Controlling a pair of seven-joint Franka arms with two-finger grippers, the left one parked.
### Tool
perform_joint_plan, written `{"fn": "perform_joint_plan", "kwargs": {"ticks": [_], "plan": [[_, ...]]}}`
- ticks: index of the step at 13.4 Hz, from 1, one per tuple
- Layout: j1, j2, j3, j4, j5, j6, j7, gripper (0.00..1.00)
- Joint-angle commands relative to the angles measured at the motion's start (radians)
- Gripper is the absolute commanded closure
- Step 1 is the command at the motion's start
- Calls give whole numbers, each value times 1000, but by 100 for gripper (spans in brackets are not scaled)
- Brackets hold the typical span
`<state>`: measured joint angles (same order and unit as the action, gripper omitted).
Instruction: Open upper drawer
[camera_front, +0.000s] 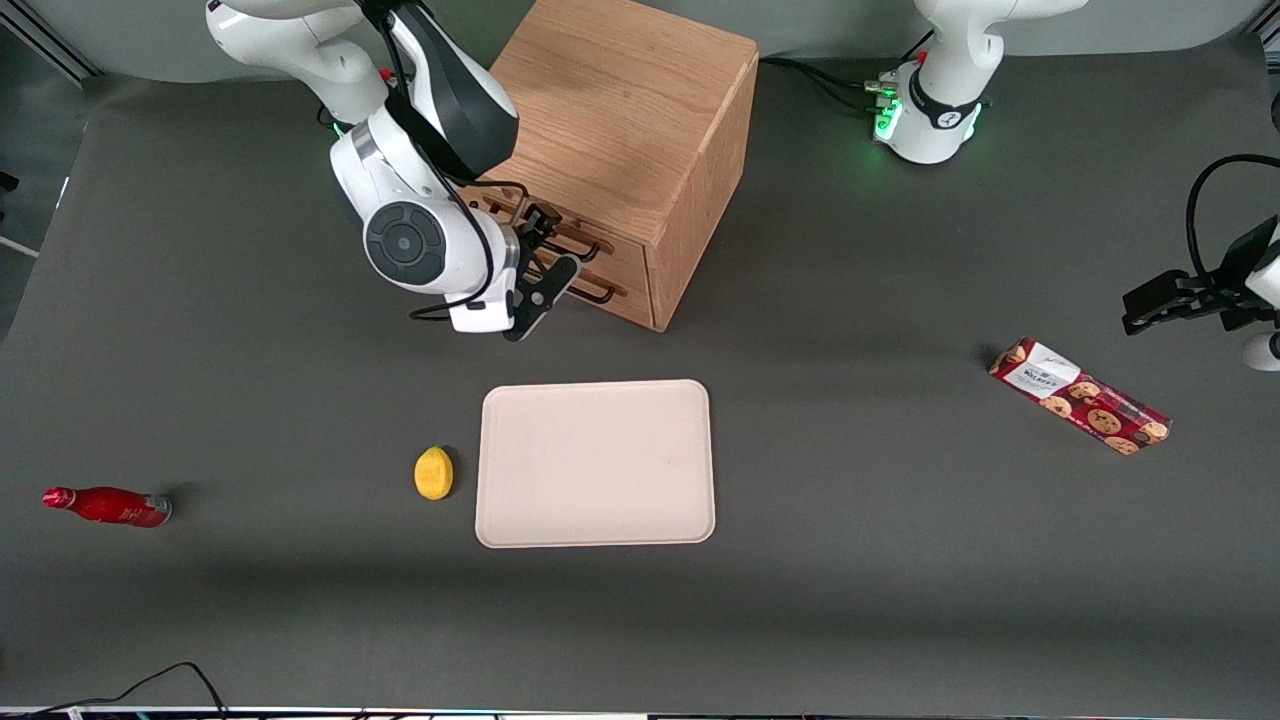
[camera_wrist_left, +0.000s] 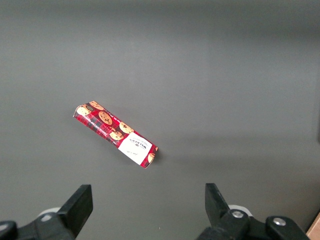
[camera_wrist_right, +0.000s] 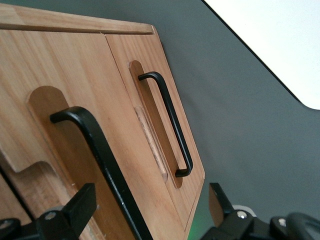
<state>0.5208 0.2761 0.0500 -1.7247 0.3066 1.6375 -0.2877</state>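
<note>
Dark grey table (camera_front: 900, 600) carries everything. Light-oak wooden cabinet (camera_front: 640, 110) sits at the table edge farthest from the front camera, roughly mid-length, turned at an angle so its two drawer fronts face the working arm's end. Upper drawer (camera_wrist_right: 65, 105), shallow light-oak front with thin black bar handle (camera_wrist_right: 102, 165), is the higher of the two; its front stands flush with the cabinet face as far as the wrist view shows. Lower drawer front (camera_wrist_right: 150, 100) below it carries a matching black handle (camera_wrist_right: 172, 125). White right arm (camera_front: 410, 200) reaches down in front of the drawer fronts. Black two-finger gripper (camera_front: 548, 262) is right at the upper handle; fingers (camera_wrist_right: 80, 205) spread wide, one on each side of the bar, not closed on it. Pale beige rectangular tray (camera_front: 596, 463) lies flat near table centre, nearer the front camera than the cabinet. Red tartan biscuit packet (camera_front: 1080, 396) lies toward the parked arm's end. Red bottle (camera_front: 108, 506) lies on its side near the working arm's end edge. Small yellow lemon-shaped fruit (camera_front: 434, 472) rests just beside the tray.
</note>
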Motion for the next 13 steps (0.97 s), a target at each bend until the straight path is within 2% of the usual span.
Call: {"fn": "perform_joint_plan", "kwargs": {"ticks": [1, 13], "plan": [[-10, 0, 19, -38, 26, 39, -24, 0], [-25, 0, 22, -127, 26, 104, -50, 0]]}}
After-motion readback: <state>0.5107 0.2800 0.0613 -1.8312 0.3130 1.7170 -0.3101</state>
